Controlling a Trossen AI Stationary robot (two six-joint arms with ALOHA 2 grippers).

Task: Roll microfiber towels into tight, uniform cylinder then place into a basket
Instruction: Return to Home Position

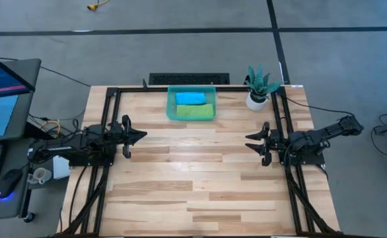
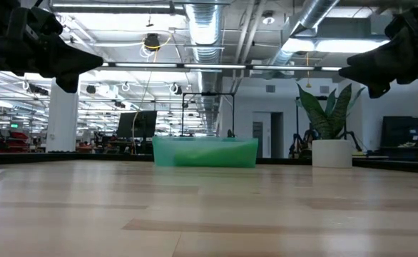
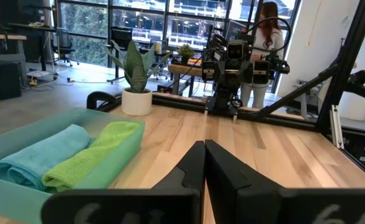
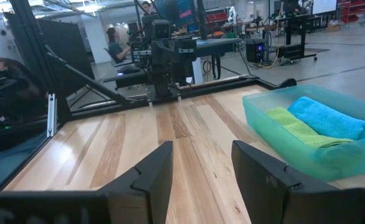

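The teal basket (image 1: 172, 106) stands at the table's far edge, near the middle. Inside it lie two rolled microfiber towels side by side: the sky-blue one (image 1: 189, 98) at the far side, the lime-green one (image 1: 195, 112) at the near side. Both also show in the left wrist view as the blue roll (image 3: 39, 155) and green roll (image 3: 92, 158). My left gripper (image 1: 142, 135) hovers shut at the table's left, pointing level. My right gripper (image 1: 249, 141) hovers open at the table's right, pointing level. Neither is near the basket.
A white pot with a green plant (image 1: 258, 89) stands to the right of the basket at the far edge. Black frame rails (image 1: 107, 125) run along the table's left and right sides. People sit beyond the table in the wrist views. The wooden tabletop (image 1: 200, 172) lies bare between the arms.
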